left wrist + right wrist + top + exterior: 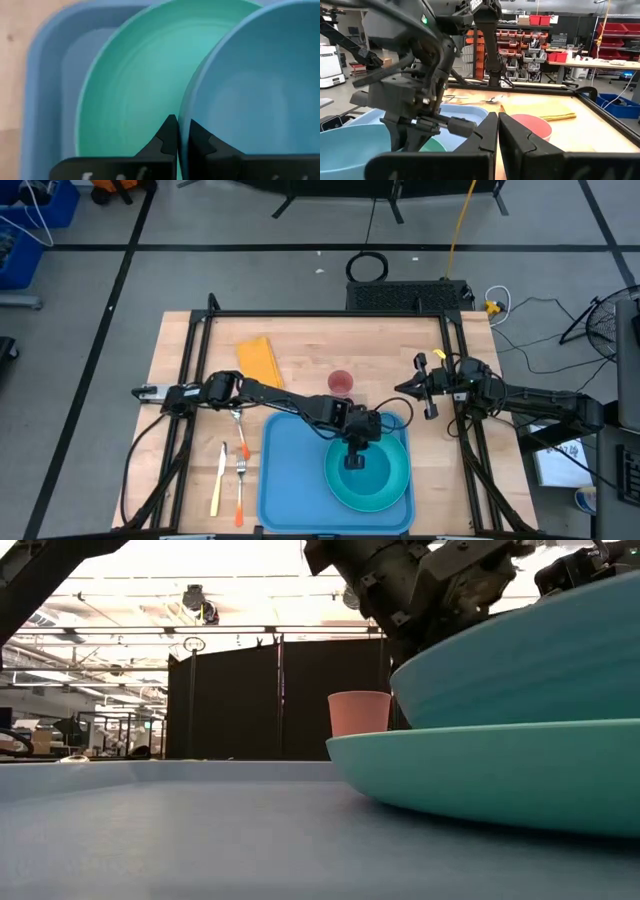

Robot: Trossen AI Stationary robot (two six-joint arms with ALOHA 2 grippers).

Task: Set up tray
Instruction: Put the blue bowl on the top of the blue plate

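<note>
The large blue tray (pixel 285 470) lies near the table's near edge, with a round turquoise plate (pixel 385 490) resting flat in its right half. My left gripper (pixel 355 452) hangs above the plate, shut on a light blue bowl (pixel 260 85). In the low view the bowl (pixel 520 650) sits tilted just over the plate (pixel 500 775). A pink cup (pixel 340 383) stands on the wood behind the tray. My right gripper (pixel 425 385) waits shut to the right of the cup, touching nothing. My left gripper (pixel 178 122) pinches the bowl's rim (pixel 184 107), one finger inside the bowl and one outside, coming from above and pointing down. The bowl hangs tilted over the plate (pixel 135 90); whether its lower edge touches the plate I cannot tell.
A yellow napkin (pixel 260 360) lies on the wood at the far left. A spoon (pixel 237 430), a knife (pixel 217 480) and an orange-handled fork (pixel 240 485) lie left of the tray. The tray's left half is bare.
</note>
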